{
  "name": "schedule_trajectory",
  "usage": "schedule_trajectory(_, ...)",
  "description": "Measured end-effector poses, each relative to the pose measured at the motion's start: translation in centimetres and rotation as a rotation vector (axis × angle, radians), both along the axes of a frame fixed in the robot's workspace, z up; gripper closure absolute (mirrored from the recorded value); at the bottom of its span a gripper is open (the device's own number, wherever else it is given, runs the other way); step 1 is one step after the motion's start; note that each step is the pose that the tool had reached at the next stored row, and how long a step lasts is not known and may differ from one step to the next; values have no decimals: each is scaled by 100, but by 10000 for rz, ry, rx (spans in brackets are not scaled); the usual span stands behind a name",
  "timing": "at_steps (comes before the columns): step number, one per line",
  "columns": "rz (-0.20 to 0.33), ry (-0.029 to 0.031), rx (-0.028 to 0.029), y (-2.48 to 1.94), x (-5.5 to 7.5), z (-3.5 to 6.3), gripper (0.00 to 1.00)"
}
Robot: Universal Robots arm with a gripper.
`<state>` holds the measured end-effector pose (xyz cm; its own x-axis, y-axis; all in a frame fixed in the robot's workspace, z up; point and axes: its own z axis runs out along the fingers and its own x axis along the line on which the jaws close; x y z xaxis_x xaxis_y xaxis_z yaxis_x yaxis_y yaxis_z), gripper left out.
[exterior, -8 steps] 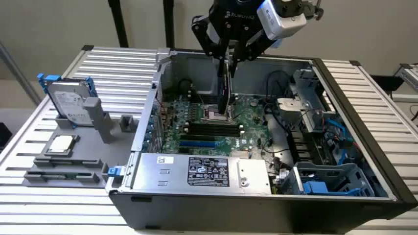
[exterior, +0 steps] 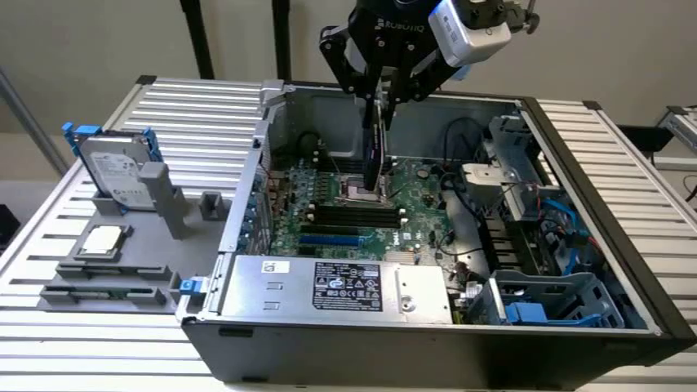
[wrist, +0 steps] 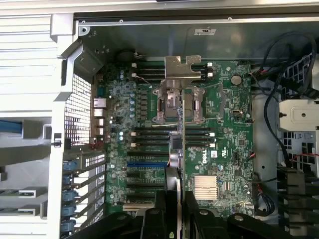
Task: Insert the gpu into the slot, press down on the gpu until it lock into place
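My gripper [exterior: 381,96] hangs over the open computer case and is shut on the gpu [exterior: 376,155]. The card is held on edge, its lower end just above the motherboard near the processor socket. In the wrist view the gpu [wrist: 183,124] appears edge-on: a silver bracket at the far end, a thin green board edge and a black face beside it, with my gripper [wrist: 179,201] clamped across it. The slot [exterior: 330,241], a bright-blue strip, lies on the board nearer the power supply, apart from the card. The wrist view has the slot [wrist: 147,163] beside the card's black side, uncovered.
Black memory slots [exterior: 354,216] run parallel between card and blue strip. A silver power supply [exterior: 338,286] fills the case's near side. Cables and a drive cage [exterior: 523,245] crowd the exterior view's right. A grey hard drive [exterior: 114,175] stands in a fixture outside the case.
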<state>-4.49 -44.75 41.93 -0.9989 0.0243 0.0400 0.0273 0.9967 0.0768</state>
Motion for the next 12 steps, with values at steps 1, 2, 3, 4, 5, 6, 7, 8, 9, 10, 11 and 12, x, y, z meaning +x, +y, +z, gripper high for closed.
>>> schedule_trajectory(1,0,0,0,0,0,0,74)
schedule_trajectory(2,0,0,0,0,0,0,74)
schedule_trajectory(3,0,0,0,0,0,0,74)
schedule_trajectory(4,0,0,0,0,0,0,74)
schedule_trajectory(5,0,0,0,0,0,0,74)
schedule_trajectory(6,0,0,-1,0,0,0,74)
schedule_trajectory(7,24,0,-1,0,0,1,74)
schedule_trajectory(8,168,0,1,1,0,0,74)
schedule_trajectory(9,346,-1,0,1,0,0,74)
schedule_trajectory(10,527,-2,-1,1,0,0,74)
schedule_trajectory(11,707,-5,0,1,0,-1,74)
schedule_trajectory(12,887,-11,0,1,0,-2,74)
